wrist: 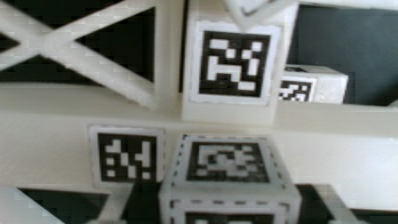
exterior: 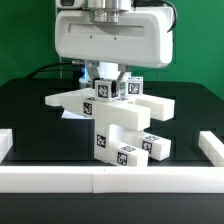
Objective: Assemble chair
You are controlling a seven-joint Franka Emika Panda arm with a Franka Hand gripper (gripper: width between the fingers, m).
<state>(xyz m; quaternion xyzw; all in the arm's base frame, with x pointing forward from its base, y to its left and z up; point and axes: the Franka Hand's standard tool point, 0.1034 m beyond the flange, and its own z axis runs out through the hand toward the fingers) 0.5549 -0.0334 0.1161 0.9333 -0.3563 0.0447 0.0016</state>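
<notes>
The chair (exterior: pixel 122 125) stands partly joined in the middle of the black table. It is a stack of chunky white blocks with black-and-white tags, with a long piece lying across an upright one. My gripper (exterior: pixel 113 80) comes down from above onto its top, shut on a small tagged white block (exterior: pixel 118 89). The wrist view shows that block (wrist: pixel 228 190) squeezed between my two dark fingers (wrist: pixel 146 200). Beyond it lie more tagged white faces (wrist: pixel 237 62) and a cross-braced piece (wrist: pixel 80 50). The gripper's big white body hides part of the green wall.
A long white border rail (exterior: pixel 110 178) runs along the front edge of the table. Shorter rails sit at the exterior view's left (exterior: pixel 5 146) and right (exterior: pixel 211 148). A green wall closes off the back.
</notes>
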